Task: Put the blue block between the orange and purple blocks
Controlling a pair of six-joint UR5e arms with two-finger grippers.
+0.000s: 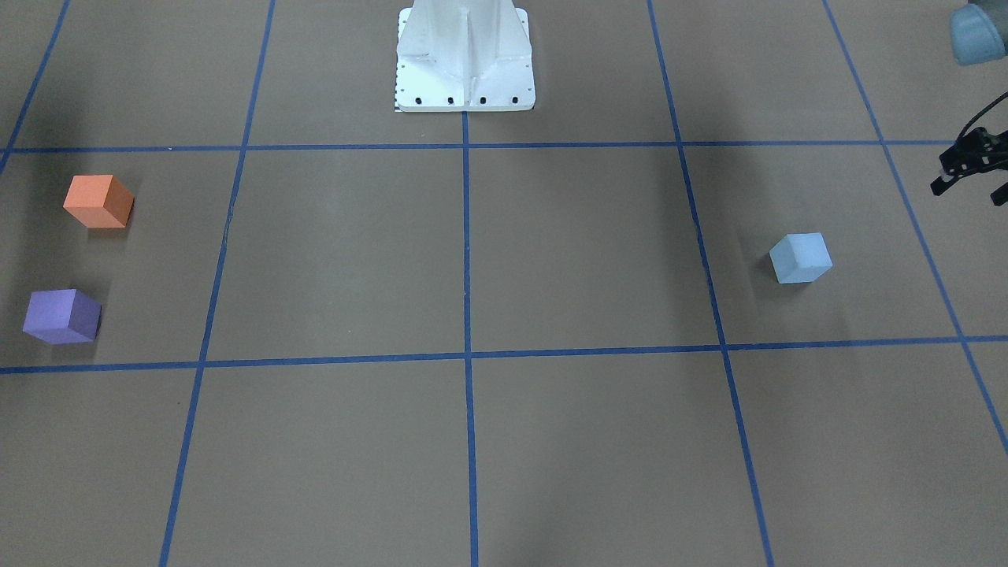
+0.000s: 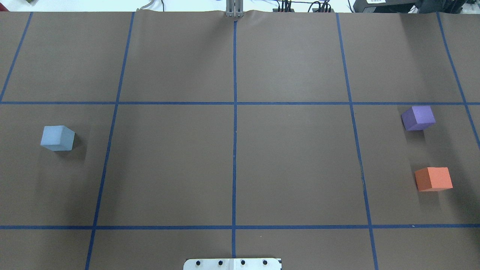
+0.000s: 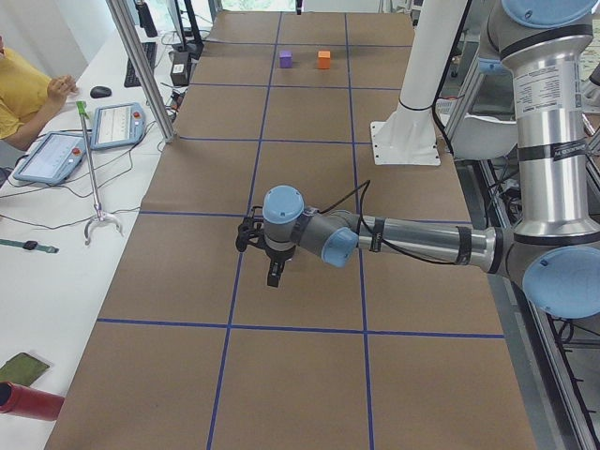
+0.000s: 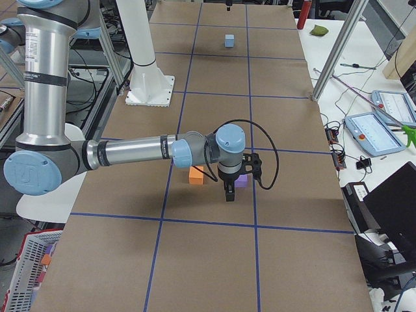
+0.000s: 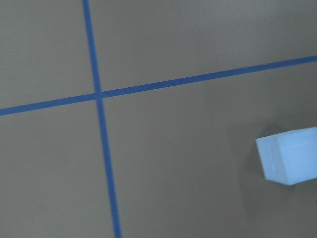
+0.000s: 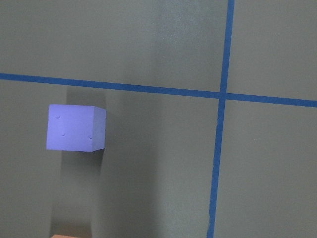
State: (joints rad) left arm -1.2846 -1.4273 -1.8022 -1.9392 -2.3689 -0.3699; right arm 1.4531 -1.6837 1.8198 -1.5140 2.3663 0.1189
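The light blue block (image 1: 800, 257) sits alone on the robot's left side of the table; it also shows in the overhead view (image 2: 57, 138) and at the right edge of the left wrist view (image 5: 290, 158). The orange block (image 2: 433, 179) and the purple block (image 2: 418, 117) sit on the far right with a gap between them. My left gripper (image 1: 969, 190) hovers beside the blue block, outboard of it, fingers apart and empty. My right gripper (image 4: 229, 194) hangs near the purple block (image 4: 242, 181) and orange block (image 4: 196, 174); it is open.
Brown table cover with a blue tape grid. The white robot base (image 1: 465, 59) stands at mid table edge. A metal post (image 4: 335, 55) and tablets (image 4: 369, 133) sit beside the table. A person (image 3: 23, 89) sits at the side bench.
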